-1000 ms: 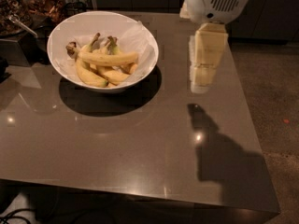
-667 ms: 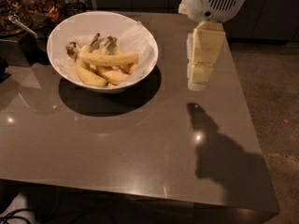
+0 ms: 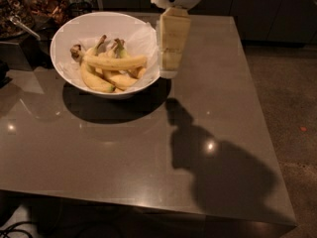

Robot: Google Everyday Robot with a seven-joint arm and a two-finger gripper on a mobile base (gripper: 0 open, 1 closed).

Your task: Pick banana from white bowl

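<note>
The gripper (image 3: 169, 69) hangs at the upper middle of the frame, just beside the right rim of the white bowl (image 3: 63, 33). If it is open or closed, I cannot tell. The banana (image 3: 116, 62) lies across the shorter bananas (image 3: 96, 81) inside this bowl, at upper left, on the grey table (image 3: 124, 157).

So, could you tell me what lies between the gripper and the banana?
Camera view: only the paper-lined wall and rim of the white bowl separate the banana from the gripper at its right edge.

Glossy grey table (image 3: 124, 152), speckled floor (image 3: 290, 93), dark cabinets (image 3: 247, 9); gripper (image 3: 168, 72) above table.
</note>
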